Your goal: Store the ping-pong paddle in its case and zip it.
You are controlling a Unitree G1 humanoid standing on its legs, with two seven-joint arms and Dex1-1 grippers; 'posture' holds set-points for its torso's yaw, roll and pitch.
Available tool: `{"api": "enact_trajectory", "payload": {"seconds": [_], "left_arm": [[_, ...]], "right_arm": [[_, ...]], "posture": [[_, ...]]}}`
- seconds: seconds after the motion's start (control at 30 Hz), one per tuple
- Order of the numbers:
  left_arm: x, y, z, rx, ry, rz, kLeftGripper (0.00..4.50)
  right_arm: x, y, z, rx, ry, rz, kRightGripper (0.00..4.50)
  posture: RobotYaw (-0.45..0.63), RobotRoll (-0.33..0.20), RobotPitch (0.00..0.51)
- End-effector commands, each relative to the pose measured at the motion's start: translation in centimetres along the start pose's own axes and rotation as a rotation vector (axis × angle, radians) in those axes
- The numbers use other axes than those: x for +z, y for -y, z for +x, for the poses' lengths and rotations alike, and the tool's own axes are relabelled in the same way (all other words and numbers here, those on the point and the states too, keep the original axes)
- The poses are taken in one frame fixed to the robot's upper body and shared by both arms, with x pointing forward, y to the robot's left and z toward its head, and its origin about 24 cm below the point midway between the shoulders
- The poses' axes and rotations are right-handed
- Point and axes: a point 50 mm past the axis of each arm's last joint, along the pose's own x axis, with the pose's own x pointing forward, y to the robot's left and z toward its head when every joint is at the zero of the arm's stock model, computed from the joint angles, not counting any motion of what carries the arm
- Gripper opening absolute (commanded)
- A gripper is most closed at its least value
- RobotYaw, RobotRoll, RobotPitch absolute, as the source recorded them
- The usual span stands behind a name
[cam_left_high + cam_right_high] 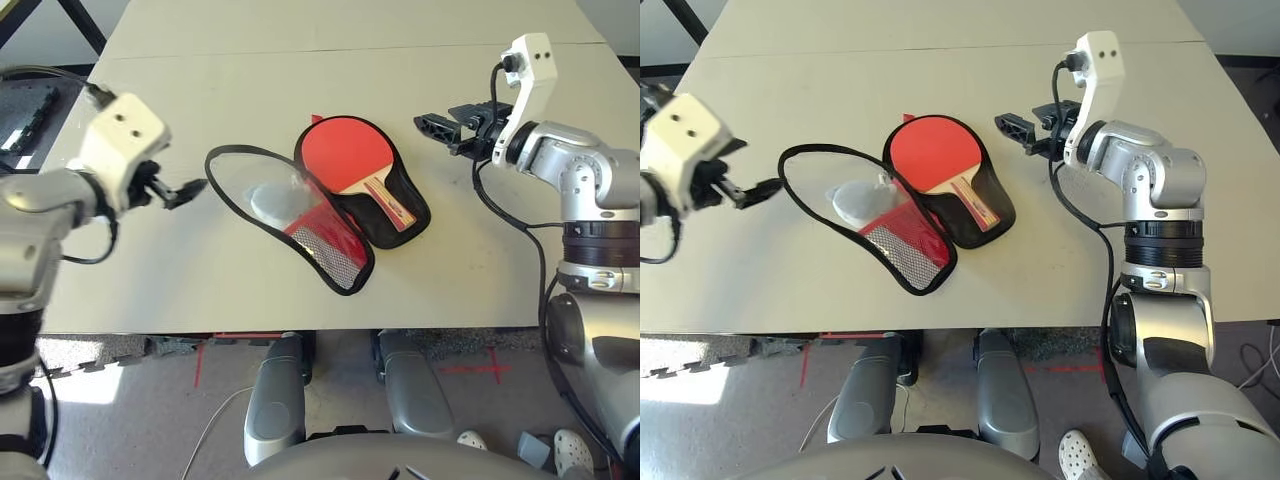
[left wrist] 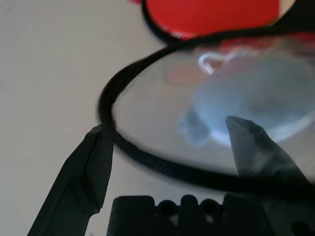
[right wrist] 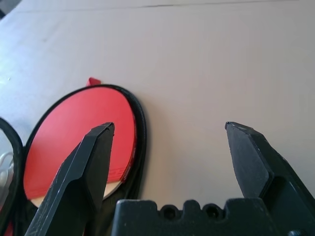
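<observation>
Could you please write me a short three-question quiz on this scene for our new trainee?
1. Multiple choice: What lies on the black lining of the opened case?
A) the small soft bundle
B) the ping-pong paddle
C) a white shoe
2. True or false: The right gripper is closed around the paddle's handle.
3. Fill in the blank: The case's flap, folded open toward the robot's ____ side, has a mesh pocket and a clear part, through which a whitish bundle shows.

Key:
1. B: the ping-pong paddle, red face up.
2. False: its fingers stand apart and hold nothing.
3. left
</observation>
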Motion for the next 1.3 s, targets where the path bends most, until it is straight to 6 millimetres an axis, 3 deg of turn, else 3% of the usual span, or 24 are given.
{"api": "enact_trajectory", "payload": {"seconds": [0.03, 0.27, 0.4, 0.77, 1.0, 1.3], "left_arm": [[2.2, 1.9, 2.0, -0.072, 0.076, -0.004, 4.5], [5.7, 5.0, 6.5, -0.162, 0.197, -0.022, 4.5], [6.2, 6.1, 7.5, -0.188, 0.217, -0.031, 4.5], [4.3, 3.5, 5.8, -0.111, 0.15, 0.007, 4.5], [4.0, 3.8, 5.5, -0.109, 0.145, -0.002, 4.5], [4.1, 3.7, 5.5, -0.107, 0.144, -0.005, 4.5]], "right_arm": [[0.0, 1.4, -0.3, -0.01, 0.036, 0.092, 4.48], [-0.3, 2.5, -1.0, -0.006, 0.023, 0.146, 4.48], [-0.7, 2.2, -1.4, 0.054, -0.024, 0.161, 4.48], [-3.4, 0.6, -2.7, 0.226, -0.277, 0.239, 4.48], [-5.9, -0.7, -2.2, 0.278, -0.402, 0.294, 4.48], [-7.6, -2.3, -1.6, 0.333, -0.481, 0.34, 4.48]], "posture": [[0.03, 0.0, 0.221], [0.01, 0.0, 0.218], [0.01, 0.0, 0.219], [0.02, 0.0, 0.228], [0.03, 0.0, 0.231], [0.03, 0.0, 0.232]]}}
